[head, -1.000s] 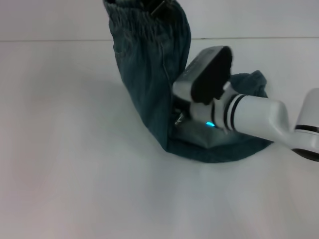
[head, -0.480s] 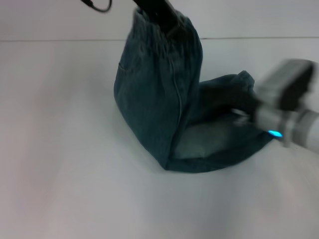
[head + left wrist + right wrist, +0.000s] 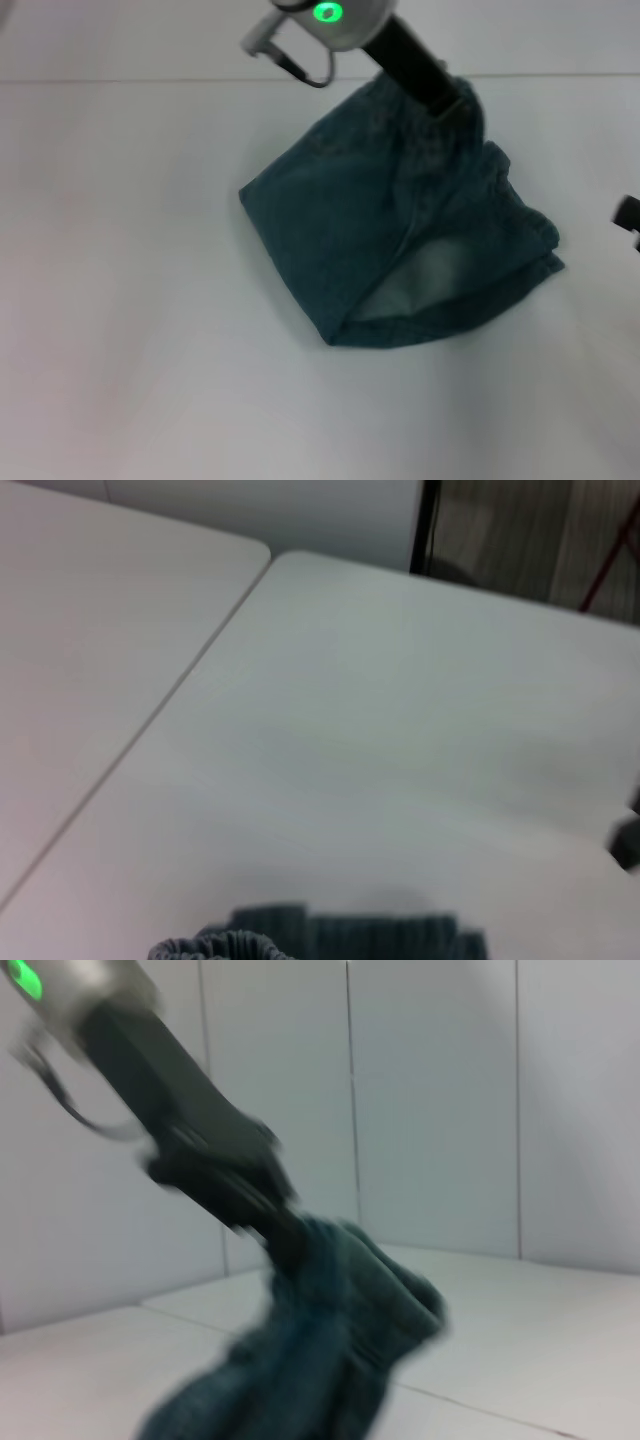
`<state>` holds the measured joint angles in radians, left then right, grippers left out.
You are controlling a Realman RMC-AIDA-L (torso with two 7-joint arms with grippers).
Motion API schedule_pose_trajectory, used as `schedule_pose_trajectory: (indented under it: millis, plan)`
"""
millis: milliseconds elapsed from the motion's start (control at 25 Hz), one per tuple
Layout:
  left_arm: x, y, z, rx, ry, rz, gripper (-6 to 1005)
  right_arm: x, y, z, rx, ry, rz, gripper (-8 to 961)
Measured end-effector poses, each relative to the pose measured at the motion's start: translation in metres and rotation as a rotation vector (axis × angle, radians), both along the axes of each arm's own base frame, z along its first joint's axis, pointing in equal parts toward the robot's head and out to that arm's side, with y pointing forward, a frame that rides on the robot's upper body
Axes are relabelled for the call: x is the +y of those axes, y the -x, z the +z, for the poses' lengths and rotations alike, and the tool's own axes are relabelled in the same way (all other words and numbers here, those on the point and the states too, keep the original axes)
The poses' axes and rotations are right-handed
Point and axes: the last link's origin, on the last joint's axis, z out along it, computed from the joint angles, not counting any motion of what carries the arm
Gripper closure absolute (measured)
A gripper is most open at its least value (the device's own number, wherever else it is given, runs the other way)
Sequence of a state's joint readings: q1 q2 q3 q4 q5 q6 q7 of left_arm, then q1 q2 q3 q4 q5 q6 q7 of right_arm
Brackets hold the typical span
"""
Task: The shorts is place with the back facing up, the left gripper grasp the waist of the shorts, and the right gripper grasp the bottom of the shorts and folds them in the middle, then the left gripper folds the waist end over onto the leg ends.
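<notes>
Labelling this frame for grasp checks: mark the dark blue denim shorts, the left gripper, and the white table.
dark blue denim shorts (image 3: 350, 225), head view, on the upper folded layer.
left gripper (image 3: 445, 100), head view, at the tip clamping the gathered waistband.
white table (image 3: 130, 330), head view, on bare surface.

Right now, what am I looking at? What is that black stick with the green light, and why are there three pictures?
It is a robot with two arms, folding clothes. One picture is taken from its head, looking down. The other two come from small cameras on its wrists. The black stick is its left arm, and the left gripper at its end pinches the stretchy waist of the blue denim shorts. The shorts lie on a white table, with the waist end lifted above the legs. The right gripper barely shows at the edge, away from the shorts; its camera watches the left arm from the side.
</notes>
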<state>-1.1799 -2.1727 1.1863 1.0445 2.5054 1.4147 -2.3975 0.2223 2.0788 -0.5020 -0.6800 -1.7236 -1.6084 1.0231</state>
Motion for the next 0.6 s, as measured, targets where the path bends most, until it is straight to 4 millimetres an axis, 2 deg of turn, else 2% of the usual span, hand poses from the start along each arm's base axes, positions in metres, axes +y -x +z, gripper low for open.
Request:
schedule_pose_trajectory:
  millis: [120,280,360,480,560,600]
  plan:
    - [-0.002,0.000,-0.024,-0.068,0.019,0.031,909,-0.015,-0.001,0.008,0.021,0.001,0.023,953]
    - [-0.008,0.003,-0.038,-0.164,0.031,0.070,900,-0.019,-0.001,0.009,0.024,0.026,0.027,953]
    - [-0.009,0.005,-0.039,-0.197,0.026,0.080,895,-0.018,0.000,0.009,0.014,0.046,0.036,953]
    - [-0.011,0.010,-0.033,-0.230,0.015,0.085,794,-0.013,0.003,0.009,0.008,0.063,0.054,953]
    - [-0.013,0.017,-0.024,-0.270,-0.007,0.074,726,-0.010,0.005,0.010,0.005,0.068,0.062,953]
    - [-0.016,0.026,-0.011,-0.330,-0.029,0.060,692,-0.009,0.005,0.011,0.004,0.072,0.063,953]
